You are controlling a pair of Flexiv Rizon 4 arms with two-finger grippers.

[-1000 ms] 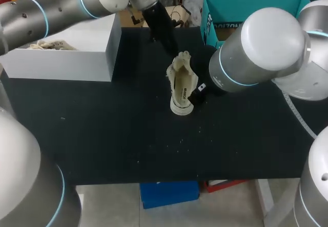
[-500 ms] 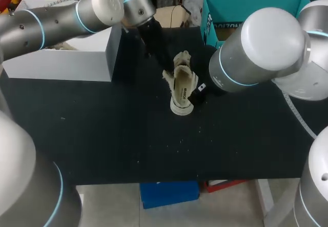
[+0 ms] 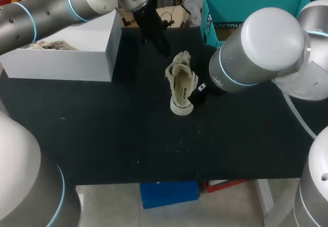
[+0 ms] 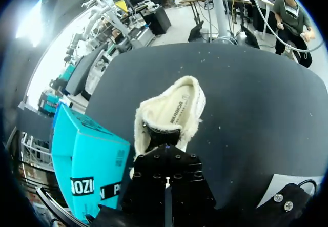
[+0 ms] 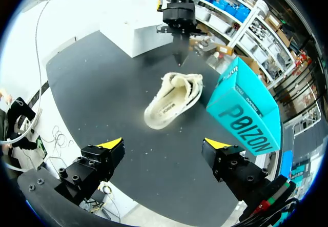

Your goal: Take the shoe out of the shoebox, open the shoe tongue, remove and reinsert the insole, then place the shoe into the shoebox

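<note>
Now the shoe (image 5: 171, 100) lies ahead of the wide-spread right fingers (image 5: 111, 144); left fingers (image 5: 179, 53), closed, just beside it.

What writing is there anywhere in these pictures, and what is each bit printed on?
Teal box, side: large black letters, a brand name I leave unquoted.
Insole of the shoe: one short black printed word, too blurred to read surely.
Black tape on the teal box: white letters, parts of the same brand name.

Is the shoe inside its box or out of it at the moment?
Out: the shoe lies on the black table, apart from the white box and the teal box.
</note>
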